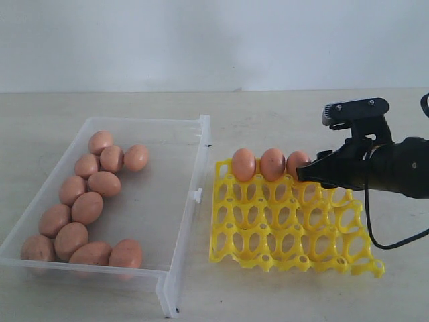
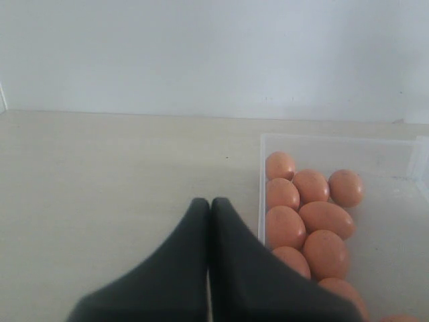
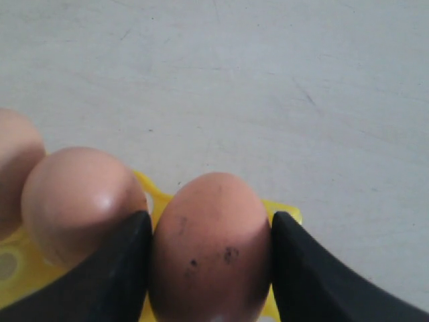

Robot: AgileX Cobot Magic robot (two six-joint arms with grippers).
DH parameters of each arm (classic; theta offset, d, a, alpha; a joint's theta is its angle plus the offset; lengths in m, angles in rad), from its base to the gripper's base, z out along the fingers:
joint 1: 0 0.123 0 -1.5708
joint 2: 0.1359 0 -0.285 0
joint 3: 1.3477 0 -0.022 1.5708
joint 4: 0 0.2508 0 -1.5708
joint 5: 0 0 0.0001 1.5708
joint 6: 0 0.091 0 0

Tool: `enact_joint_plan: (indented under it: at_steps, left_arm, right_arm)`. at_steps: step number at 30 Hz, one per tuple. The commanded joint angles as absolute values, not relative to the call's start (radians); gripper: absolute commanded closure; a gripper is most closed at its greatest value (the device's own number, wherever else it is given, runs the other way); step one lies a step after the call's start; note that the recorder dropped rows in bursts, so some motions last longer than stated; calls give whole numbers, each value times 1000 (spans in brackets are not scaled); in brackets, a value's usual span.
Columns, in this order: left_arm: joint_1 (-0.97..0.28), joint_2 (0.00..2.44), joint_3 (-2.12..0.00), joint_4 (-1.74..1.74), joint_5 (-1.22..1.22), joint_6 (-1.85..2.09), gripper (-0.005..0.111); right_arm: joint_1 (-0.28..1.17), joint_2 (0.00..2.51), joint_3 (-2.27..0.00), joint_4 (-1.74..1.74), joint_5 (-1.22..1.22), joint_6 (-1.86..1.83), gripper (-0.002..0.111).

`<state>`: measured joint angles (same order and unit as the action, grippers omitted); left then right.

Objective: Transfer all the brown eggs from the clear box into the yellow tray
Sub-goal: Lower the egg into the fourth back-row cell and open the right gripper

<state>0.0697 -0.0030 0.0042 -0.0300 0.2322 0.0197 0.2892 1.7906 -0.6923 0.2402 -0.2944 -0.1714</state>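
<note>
Right claw [image 3: 210,258]: both fingers pressed against a speckled egg [image 3: 209,248], gripping it over the far row of the yellow tray [image 1: 293,225].
Left claw [image 2: 210,208]: fingers pressed together, nothing held, hovering over bare counter [image 2: 114,181] just beside the clear box [image 2: 335,144].
Step in hand: seating the third egg; two eggs [image 1: 257,164] already stand in that row.
Next move: judged to call for opening the fingers once the egg sits in its cup, then lifting clear without nudging its neighbour.
Remaining: roughly a dozen brown eggs [image 1: 87,208] lie in the box.
View differences: only the right wrist view shows finger contact and specks; only the exterior view shows the tray's vacant cups.
</note>
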Motion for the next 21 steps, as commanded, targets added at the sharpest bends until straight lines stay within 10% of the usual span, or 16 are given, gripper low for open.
enact_joint_plan:
  at_steps: [1,21]
  left_arm:
    - [71,0,0,-35,232,20,111]
    - [71,0,0,-35,232,20,111]
  right_arm:
    - [289,1785,-692,231,-267,-169,64]
    - [291,1758,-692,213,-266,-159,64]
